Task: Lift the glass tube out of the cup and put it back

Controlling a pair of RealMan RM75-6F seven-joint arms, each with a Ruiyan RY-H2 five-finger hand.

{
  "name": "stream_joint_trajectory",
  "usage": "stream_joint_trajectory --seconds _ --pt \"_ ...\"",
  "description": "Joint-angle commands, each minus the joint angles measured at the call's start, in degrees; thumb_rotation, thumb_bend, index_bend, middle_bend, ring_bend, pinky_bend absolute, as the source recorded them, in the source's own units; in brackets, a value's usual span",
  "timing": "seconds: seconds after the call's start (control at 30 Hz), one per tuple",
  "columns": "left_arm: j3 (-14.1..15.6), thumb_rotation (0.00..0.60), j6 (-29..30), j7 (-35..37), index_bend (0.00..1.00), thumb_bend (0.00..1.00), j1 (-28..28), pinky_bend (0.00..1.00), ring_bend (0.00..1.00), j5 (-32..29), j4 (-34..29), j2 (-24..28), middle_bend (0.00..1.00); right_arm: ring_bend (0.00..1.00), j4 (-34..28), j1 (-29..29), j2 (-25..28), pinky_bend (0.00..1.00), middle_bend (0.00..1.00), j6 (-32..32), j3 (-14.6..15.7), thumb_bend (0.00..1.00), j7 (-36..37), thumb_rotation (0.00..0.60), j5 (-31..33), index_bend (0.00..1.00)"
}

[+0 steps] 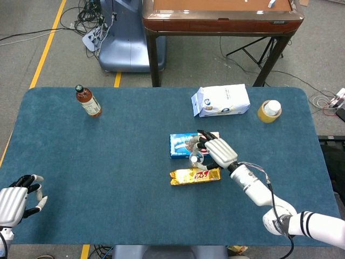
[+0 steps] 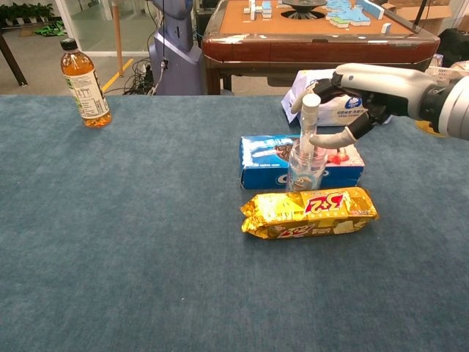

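Near the middle of the blue-carpeted table, slightly right of centre, a clear plastic cup stands upright between a blue cookie box behind it and a gold snack packet in front of it. A glass tube with a white cap stands in the cup, nearly upright, its top rising well above the rim. The right hand reaches in from the right edge of the chest view, its fingers curved around the upper part of the tube; the thumb lies close by the tube's side, but whether the hand actually has hold of the tube cannot be told. In the head view, the left hand rests at the lower left corner of the frame, fingers loosely apart and holding nothing. Toward the upper left of the table stands a bottle of amber drink. Toward the upper right lie a white bag and, further right, a small orange-filled jar with a white lid
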State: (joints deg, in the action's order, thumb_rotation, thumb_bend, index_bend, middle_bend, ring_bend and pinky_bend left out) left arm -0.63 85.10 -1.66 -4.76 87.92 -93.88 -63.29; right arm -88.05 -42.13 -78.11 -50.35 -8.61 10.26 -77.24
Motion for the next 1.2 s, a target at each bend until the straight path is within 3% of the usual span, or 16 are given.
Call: stream_joint_trajectory --seconds 0.03,0.67,1.2 --pt "0.0 0.600 0.0 0.0 0.37 0.33 0.0 0.41 0.25 0.0 0.0 0.0 0.35 0.00 0.0 0.0 0.0 0.09 0.23 0.0 0.0 0.39 0.0 0.600 0.0 0.50" --pt "0.0 0.600 0.1 0.0 0.37 0.33 0.1 0.41 0.25 0.0 -0.1 0.0 0.35 0.00 0.5 0.2 -0.3 0.09 0.23 -0.5 -0.1 0.44 0.5 0.600 -0.3 0.51" --pt "-0.1 0.600 -0.3 -0.6 0.37 0.33 -0.1 0.41 0.25 -0.3 0.0 -0.2 0.35 0.02 -0.5 2.0 1.3 0.09 0.26 -4.7 -0.7 0.45 2.4 0.600 -2.3 0.53"
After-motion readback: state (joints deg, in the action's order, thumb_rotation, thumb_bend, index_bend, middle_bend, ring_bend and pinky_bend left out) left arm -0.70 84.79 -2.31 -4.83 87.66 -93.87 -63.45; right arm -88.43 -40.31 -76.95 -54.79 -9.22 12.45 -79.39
